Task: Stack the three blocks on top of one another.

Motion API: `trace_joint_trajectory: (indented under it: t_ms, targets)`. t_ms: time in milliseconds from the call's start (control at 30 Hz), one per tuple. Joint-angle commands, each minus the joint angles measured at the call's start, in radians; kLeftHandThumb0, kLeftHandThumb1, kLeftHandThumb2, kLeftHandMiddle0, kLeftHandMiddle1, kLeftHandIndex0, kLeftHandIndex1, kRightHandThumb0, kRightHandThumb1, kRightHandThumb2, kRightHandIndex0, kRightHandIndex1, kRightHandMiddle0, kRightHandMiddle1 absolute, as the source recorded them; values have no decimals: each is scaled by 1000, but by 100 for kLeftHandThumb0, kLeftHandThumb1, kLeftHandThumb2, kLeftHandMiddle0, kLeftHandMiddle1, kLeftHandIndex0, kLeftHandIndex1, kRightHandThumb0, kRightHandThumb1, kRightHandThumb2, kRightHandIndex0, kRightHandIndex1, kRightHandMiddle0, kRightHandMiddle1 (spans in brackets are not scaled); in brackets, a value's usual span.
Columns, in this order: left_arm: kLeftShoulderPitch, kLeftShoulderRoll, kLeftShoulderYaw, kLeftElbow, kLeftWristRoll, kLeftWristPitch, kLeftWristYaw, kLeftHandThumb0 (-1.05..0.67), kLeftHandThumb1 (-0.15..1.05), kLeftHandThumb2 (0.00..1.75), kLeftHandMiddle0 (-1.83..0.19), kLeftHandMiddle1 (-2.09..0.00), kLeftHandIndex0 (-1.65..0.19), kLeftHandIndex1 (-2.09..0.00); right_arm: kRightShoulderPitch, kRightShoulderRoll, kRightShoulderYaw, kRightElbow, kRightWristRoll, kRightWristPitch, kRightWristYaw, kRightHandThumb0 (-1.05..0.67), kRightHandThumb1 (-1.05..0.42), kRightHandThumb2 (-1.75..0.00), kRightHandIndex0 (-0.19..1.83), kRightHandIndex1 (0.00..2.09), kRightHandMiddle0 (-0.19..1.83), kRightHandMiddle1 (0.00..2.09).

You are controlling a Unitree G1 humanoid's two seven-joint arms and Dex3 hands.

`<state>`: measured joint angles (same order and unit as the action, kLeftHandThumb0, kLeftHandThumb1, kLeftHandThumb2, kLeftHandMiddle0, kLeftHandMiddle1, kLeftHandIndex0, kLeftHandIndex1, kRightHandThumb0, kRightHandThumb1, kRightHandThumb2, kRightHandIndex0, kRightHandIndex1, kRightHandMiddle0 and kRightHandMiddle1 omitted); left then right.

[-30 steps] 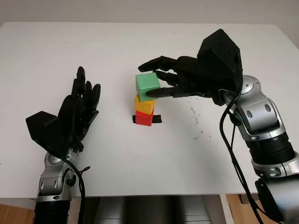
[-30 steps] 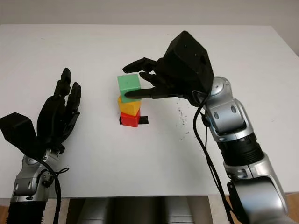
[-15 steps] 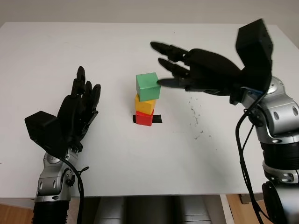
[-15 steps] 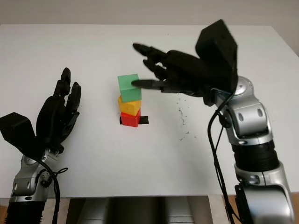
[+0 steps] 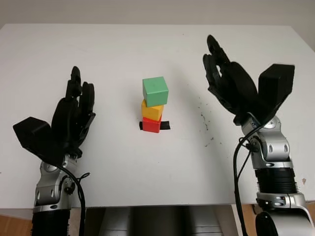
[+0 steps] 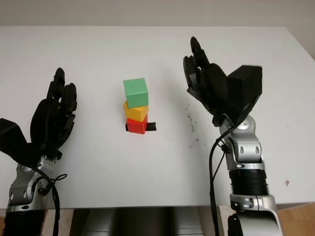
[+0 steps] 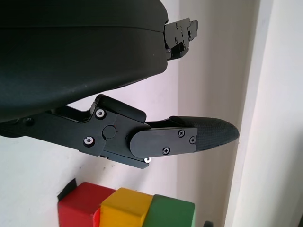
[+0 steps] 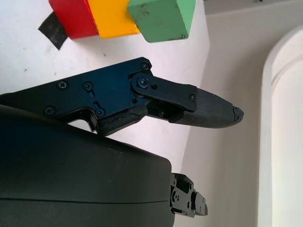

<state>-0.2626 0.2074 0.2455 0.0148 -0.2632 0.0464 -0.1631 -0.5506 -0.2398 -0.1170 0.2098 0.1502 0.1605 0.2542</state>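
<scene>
Hands stand raised on either side of the white surface (image 5: 147, 167), nearest the camera. The left hand (image 5: 71, 115) is open and holds nothing, up off the surface to the left of the stack and well apart from it. The right hand (image 5: 231, 88) is likewise open and holds nothing, lifted to the right of the stack, palm turned toward the blocks.

Between the two hands, farther in, stands the stack. The red block (image 5: 151, 124) sits at the bottom on a small strip of black tape (image 5: 165, 125) stuck to the surface. The yellow block (image 5: 152, 110) rests on the red one, and the green block (image 5: 155, 91) sits on top, turned a little askew. Nothing touches the stack.

Dark speckles (image 5: 204, 120) mark the surface just right of the blocks, below the right hand.
</scene>
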Motion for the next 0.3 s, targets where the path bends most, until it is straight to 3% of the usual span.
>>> trace_joint_trajectory:
  t_ms: [0,267]
  targets:
    - [-18,-5,4,-11,7,-21,12,-79,105,50,19,0,19,0,12,9,-7,21,0,-31,-7,-76,-105,-72,-19,0,-19,0]
    - [-10,-18,1,-36,4,-32,41,-79,105,52,19,0,19,0,36,30,-6,22,-1,-8,-48,-75,-105,-69,-19,0,-19,0]
